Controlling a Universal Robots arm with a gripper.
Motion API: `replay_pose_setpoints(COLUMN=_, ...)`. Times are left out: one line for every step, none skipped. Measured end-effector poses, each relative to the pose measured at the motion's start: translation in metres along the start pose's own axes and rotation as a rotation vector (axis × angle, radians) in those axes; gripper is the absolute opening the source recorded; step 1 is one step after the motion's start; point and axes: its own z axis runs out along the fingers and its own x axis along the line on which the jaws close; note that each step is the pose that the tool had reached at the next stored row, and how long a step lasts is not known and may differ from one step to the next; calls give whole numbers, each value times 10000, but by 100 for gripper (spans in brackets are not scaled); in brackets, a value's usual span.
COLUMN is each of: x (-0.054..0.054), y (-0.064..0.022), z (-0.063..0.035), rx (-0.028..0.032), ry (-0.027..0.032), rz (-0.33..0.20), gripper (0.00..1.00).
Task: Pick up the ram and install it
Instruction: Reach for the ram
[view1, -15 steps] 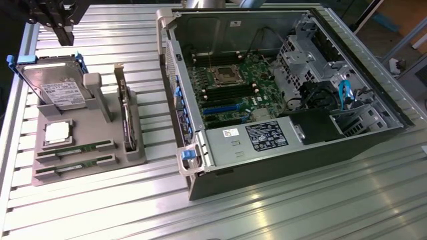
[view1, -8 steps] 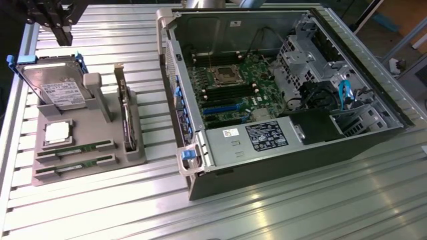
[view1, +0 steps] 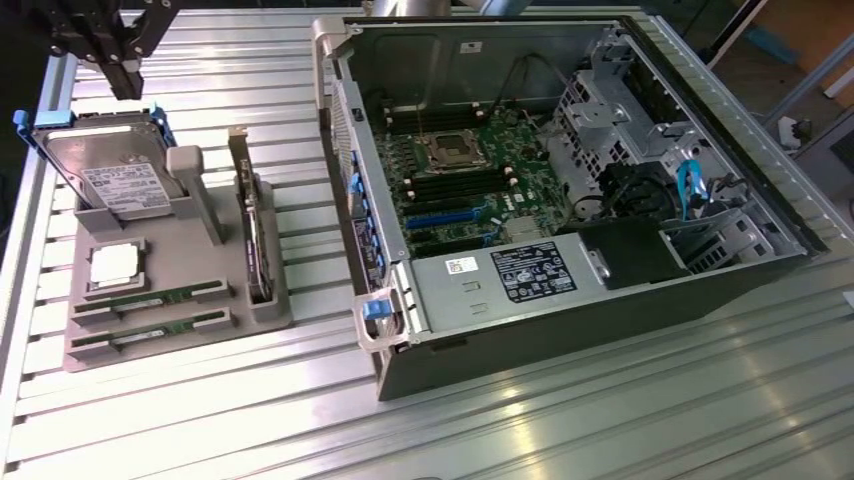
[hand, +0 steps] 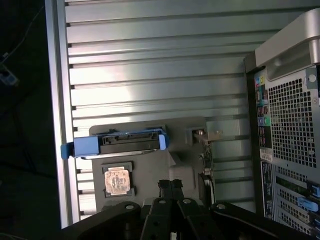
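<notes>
Exterior view: I find my black gripper (view1: 124, 85) closed, empty, above the grey plastic holder tray (view1: 187, 352), whose slots seemingly present the thin green ram sticks (view1: 144, 302) for pickup.

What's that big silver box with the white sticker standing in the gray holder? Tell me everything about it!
It's a hard drive: a flat silver metal box with a white label on its face and a blue plastic frame around its edges. It stands on edge, leaning back a little, in a slot at one end of the gray holder, which props it up. A square silver chip lies just in front, not touching. The shut gripper hangs above it, apart.
</notes>
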Motion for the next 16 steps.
replay_pose_setpoints(x=-1, y=-22, z=-1, rx=0, ry=-1, rz=-1, gripper=11)
replay_pose_setpoints(x=-1, y=-40, z=-1, rx=0, ry=-1, rz=0, gripper=11)
replay_pose_setpoints(x=-2, y=-60, z=-2, rx=0, ry=-1, rz=-1, gripper=11)
replay_pose_setpoints(x=-2, y=-77, z=-4, rx=1, ry=0, rz=-1, gripper=11)
replay_pose_setpoints(x=-3, y=-95, z=-4, rx=1, ry=0, rz=-1, gripper=11)
replay_pose_setpoints(x=-4, y=-115, z=-5, rx=0, ry=0, rz=-1, gripper=11)
replay_pose_setpoints(x=-5, y=-135, z=-6, rx=2, ry=0, rz=-1, gripper=11)
replay_pose_setpoints(x=-6, y=-158, z=-7, rx=3, ry=1, rz=-1, gripper=11)
replay_pose_setpoints(x=-7, y=-187, z=-8, rx=3, ry=-1, rz=0, gripper=11)
replay_pose_setpoints(x=-9, y=-208, z=-9, rx=5, ry=-1, rz=0, gripper=11)
replay_pose_setpoints(x=-10, y=-235, z=-10, rx=8, ry=-1, rz=0, gripper=11)
replay_pose_setpoints(x=-12, y=-260, z=-11, rx=11, ry=-1, rz=0, gripper=11)
replay_pose_setpoints(x=-14, y=-283, z=-12, rx=14, ry=-1, rz=-1, gripper=11)
replay_pose_setpoints(x=-16, y=-311, z=-14, rx=18, ry=-1, rz=-2, gripper=11)
replay_pose_setpoints(x=-19, y=-343, z=-15, rx=23, ry=-2, rz=-2, gripper=11)
replay_pose_setpoints(x=-21, y=-370, z=-16, rx=28, ry=-2, rz=-2, gripper=11)
